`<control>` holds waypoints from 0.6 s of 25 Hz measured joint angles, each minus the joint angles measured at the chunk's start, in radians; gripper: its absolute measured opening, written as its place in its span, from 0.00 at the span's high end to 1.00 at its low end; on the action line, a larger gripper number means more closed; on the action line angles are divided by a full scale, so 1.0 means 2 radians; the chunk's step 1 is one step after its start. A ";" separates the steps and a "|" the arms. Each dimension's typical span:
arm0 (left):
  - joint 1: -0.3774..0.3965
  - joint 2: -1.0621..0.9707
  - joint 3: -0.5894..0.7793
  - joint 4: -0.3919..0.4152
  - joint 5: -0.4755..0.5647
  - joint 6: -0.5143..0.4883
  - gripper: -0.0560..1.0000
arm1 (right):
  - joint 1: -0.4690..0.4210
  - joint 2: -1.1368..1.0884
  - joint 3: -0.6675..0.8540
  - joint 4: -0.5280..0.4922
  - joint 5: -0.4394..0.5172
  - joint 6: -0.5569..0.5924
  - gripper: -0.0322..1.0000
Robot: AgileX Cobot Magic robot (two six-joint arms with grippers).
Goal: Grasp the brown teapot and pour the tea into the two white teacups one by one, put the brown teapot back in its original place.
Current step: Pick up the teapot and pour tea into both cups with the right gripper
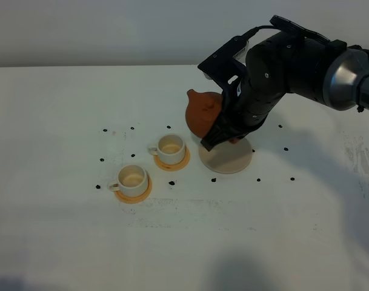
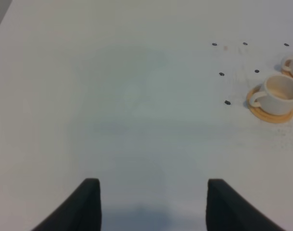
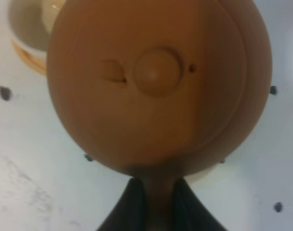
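The brown teapot [image 3: 158, 82] sits in your right gripper [image 3: 156, 204]. Its dark fingers [image 3: 134, 202] are clamped on the pot's handle from both sides, and the pot hangs clear of the table [image 1: 63, 242]. In the high view it is tipped, with the spout raised toward the cups. It hangs above the far-left edge of the cream saucer [image 1: 232, 162], just beside the farther teacup [image 1: 171, 147] but not yet over it.

To pour well, I'd carry the spout over the middle of that cup's mouth before you tilt further. Then roll the wrist slowly — the cup is small and a fast tip would likely overshoot the rim. The grip is on the handle alone, so watch for the pot swinging between the fingers.

Your left gripper [image 2: 153, 207] hovers with its jaws apart over bare table, holding nothing.

Each cup, the farther one and the nearer teacup [image 1: 132, 177], stands upright on its own orange coaster [image 1: 136, 195]. Their insides look pale beige — whether that is tea or only shadow I cannot tell. The saucer is bare, ready for the pot's return.
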 joint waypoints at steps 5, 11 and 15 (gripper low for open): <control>0.000 0.000 0.000 0.000 0.000 0.000 0.47 | 0.018 0.000 0.000 -0.037 0.000 0.000 0.88; 0.000 0.000 0.000 0.000 0.000 0.000 0.47 | 0.035 0.000 0.000 -0.058 0.002 -0.017 0.88; 0.000 0.000 0.000 0.000 0.000 0.000 0.47 | 0.037 0.000 0.000 -0.058 0.009 -0.042 0.88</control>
